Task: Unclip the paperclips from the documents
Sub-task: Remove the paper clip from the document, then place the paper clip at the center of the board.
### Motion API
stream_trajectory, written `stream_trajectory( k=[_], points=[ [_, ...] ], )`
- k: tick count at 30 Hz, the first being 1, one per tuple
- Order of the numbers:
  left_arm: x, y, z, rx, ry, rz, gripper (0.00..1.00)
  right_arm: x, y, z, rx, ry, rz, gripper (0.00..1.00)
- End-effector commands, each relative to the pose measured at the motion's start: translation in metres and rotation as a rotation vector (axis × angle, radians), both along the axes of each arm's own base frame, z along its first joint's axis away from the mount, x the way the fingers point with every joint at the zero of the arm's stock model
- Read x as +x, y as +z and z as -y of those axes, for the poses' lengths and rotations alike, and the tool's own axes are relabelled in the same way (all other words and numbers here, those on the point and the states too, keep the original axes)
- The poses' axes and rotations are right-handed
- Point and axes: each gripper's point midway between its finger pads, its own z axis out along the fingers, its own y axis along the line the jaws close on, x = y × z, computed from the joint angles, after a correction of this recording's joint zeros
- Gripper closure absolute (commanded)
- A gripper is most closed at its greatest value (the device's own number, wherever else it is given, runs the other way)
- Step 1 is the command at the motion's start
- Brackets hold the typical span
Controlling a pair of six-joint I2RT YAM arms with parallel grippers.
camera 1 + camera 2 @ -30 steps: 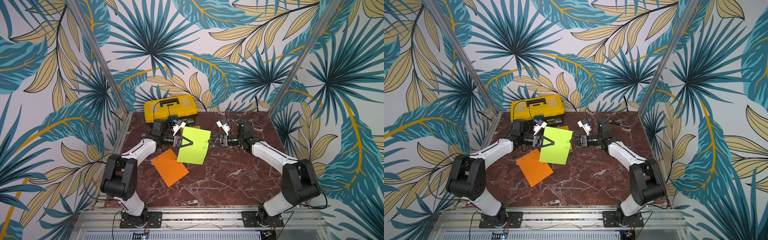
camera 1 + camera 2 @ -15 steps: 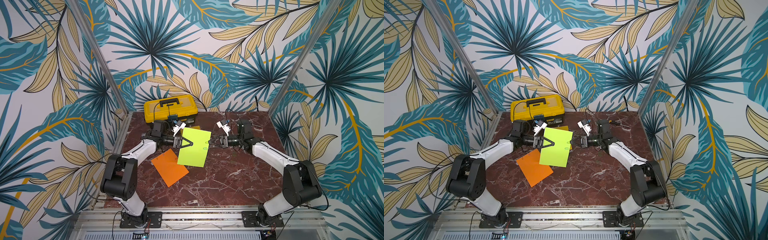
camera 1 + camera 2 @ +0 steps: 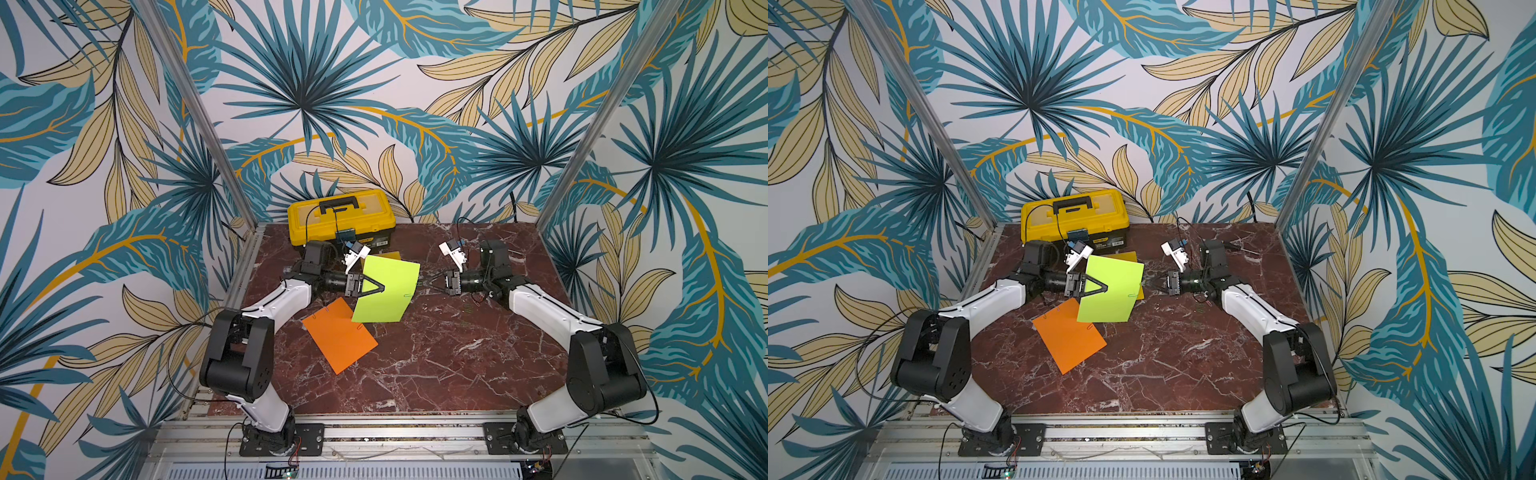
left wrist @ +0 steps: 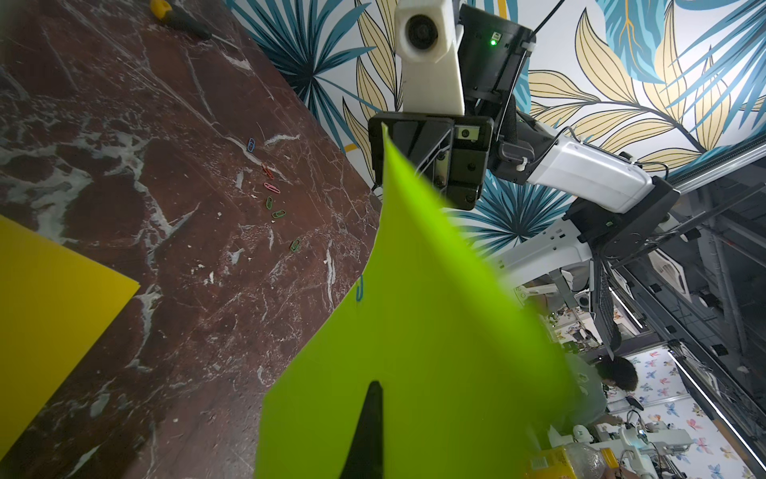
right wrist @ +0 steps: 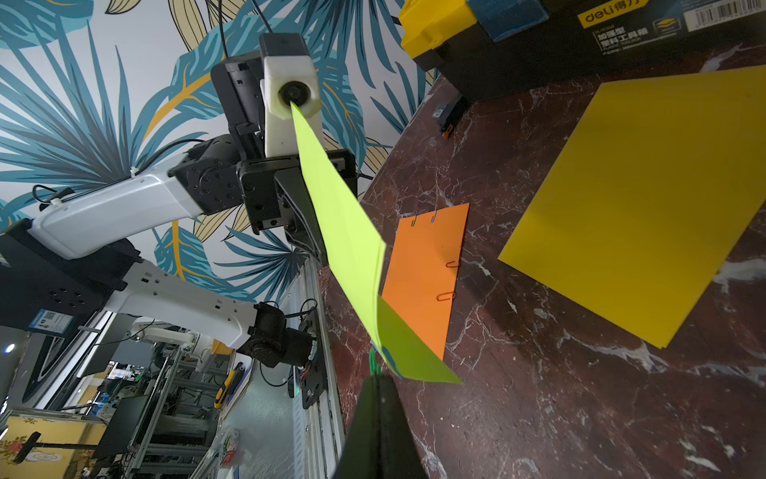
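Nearest to me, the orange sheet (image 3: 338, 336) lies flat on the bench (image 3: 436, 361), in front of and below the lime green sheet (image 3: 386, 299). Wire clips (image 5: 449, 295) sit on its edges, so it is not yet done.

The lime green sheet itself is off the bench and hangs almost upright. The left end effector (image 3: 380, 287) is clenched on one side edge and carries it. At the opposite edge, the right end effector (image 5: 378, 379) is clenched on a green paperclip (image 5: 374, 360). I cannot tell if this clip is on the paper or already free. A blue paperclip (image 4: 359, 288) sits on the same edge, a little lower.

Beyond the lime green sheet lies the yellow sheet (image 5: 642, 207), and behind that the toolbox (image 3: 340, 216).

My worry is that the sheet is held at one place only. A skew pull may tear it or drag it out of the left grip. The thin wire may also slip from the tips and fall among the loose paperclips (image 4: 271, 188) on the right arm's side of the lime green sheet.
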Motion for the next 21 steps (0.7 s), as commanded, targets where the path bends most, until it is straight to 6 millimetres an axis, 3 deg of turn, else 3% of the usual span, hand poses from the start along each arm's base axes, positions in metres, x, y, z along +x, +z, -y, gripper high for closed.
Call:
stream_trajectory(
  k=[1,9,16,21],
  points=[
    [-0.002,0.007,-0.004,-0.005,0.007,0.043,1.00,-0.005,-0.001,0.006,-0.013,-0.010,0.011,0.99],
    [-0.002,0.007,-0.004,-0.003,0.009,0.044,1.00,0.004,-0.026,0.027,-0.101,-0.108,-0.045,0.99],
    [-0.002,0.007,-0.004,-0.002,0.011,0.045,1.00,0.016,-0.083,0.067,-0.263,-0.298,-0.198,0.99],
    [-0.002,0.006,-0.004,0.002,0.014,0.045,1.00,0.013,-0.127,0.103,-0.397,-0.440,-0.356,1.00]
  ],
)
